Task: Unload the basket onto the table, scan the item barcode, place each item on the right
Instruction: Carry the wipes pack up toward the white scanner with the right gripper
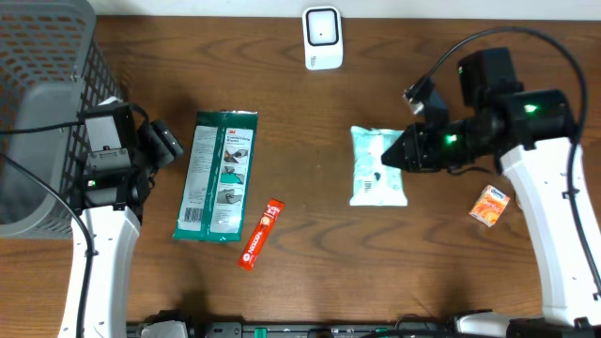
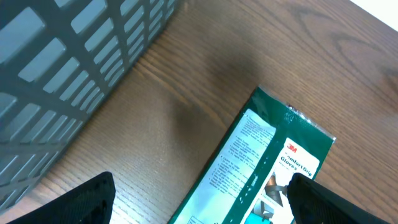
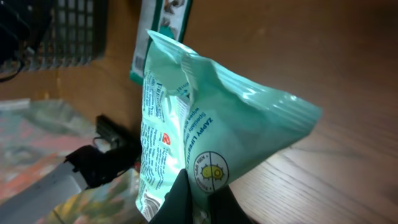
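A mint-green wipes pouch (image 1: 374,167) is pinched at its edge by my right gripper (image 1: 402,153), which is shut on it. In the right wrist view the pouch (image 3: 205,112) stands up off the wooden table, with the dark fingers (image 3: 180,202) of the right gripper (image 3: 202,202) closed on its lower seam. The white barcode scanner (image 1: 322,38) stands at the table's back edge, left of and behind the pouch. My left gripper (image 1: 167,143) is open and holds nothing. It hovers to the left of a green 3M gloves pack (image 2: 261,168).
A grey mesh basket (image 1: 42,103) fills the far left. The green gloves pack (image 1: 218,176) lies flat left of centre, with a red sachet (image 1: 261,234) beside its lower right corner. A small orange packet (image 1: 490,205) lies under the right arm.
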You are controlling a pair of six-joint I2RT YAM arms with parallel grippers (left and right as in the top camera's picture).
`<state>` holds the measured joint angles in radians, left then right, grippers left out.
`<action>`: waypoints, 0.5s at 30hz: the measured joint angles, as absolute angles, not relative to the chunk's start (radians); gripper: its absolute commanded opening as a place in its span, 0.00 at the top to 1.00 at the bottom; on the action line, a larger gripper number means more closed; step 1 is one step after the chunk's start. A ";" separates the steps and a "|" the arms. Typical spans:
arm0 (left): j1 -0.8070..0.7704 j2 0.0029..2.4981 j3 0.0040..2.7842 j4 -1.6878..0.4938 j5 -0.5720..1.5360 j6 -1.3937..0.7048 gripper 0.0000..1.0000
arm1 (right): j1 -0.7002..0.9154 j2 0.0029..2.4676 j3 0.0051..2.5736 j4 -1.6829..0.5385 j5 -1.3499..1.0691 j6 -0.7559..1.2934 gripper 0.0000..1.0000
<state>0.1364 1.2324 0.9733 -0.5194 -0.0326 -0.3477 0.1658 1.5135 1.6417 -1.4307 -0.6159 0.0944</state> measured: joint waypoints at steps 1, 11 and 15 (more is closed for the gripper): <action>0.136 1.232 0.973 -0.519 -0.033 -0.348 0.11 | 0.166 1.513 1.664 -1.446 -0.600 0.095 0.99; 0.136 1.232 0.973 -0.519 -0.033 -0.348 0.12 | 0.166 1.510 1.769 -1.483 -0.449 0.097 0.99; 0.136 1.232 0.973 -0.519 -0.033 -0.348 0.12 | 0.166 1.510 1.769 -1.456 -0.421 0.103 0.99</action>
